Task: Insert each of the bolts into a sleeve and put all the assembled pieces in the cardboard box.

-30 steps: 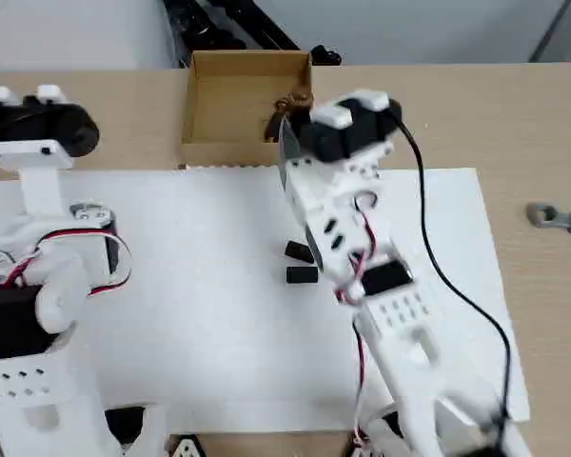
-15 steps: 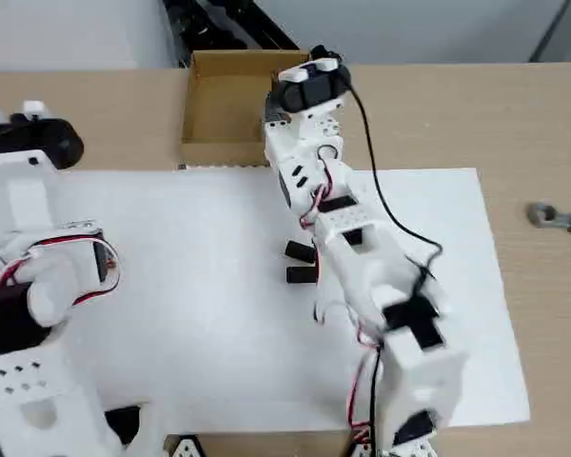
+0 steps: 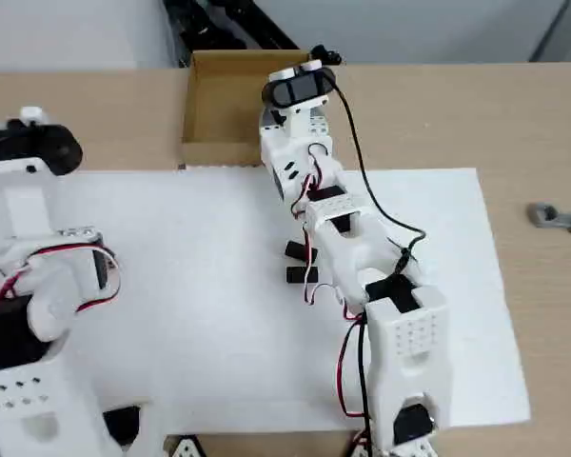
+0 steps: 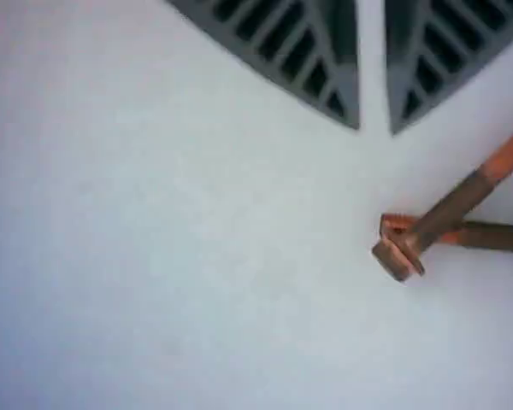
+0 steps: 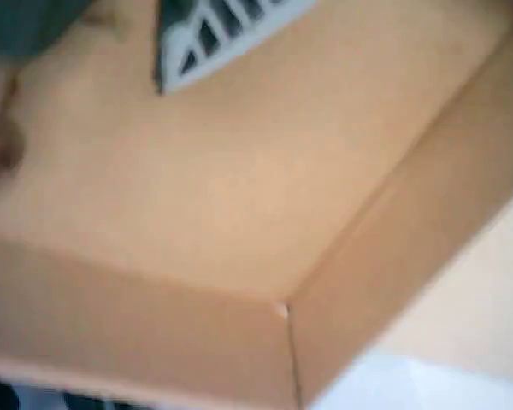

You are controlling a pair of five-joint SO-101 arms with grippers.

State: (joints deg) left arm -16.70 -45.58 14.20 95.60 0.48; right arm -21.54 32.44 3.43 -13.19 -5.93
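While the right gripper [image 5: 175, 68] is hanging over the cardboard box [image 3: 202, 105] at the mat's [image 3: 190, 314] 12 o'clock, grip unreadable, the left gripper [image 4: 372, 120] is hovering narrowly parted, empty, near two bolts [image 4: 445, 218]; sleeves [image 3: 302, 274] are lying mid-mat.

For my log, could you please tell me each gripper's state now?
Left gripper: slightly open, empty.
Right gripper: cannot be told, above the cardboard box.

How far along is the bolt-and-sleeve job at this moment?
Done: assembled pieces are already in the cardboard box. In hand: the right arm hangs over the box corner; any load is hidden. Left: two sleeves and two bolts lie loose on the white sheet.
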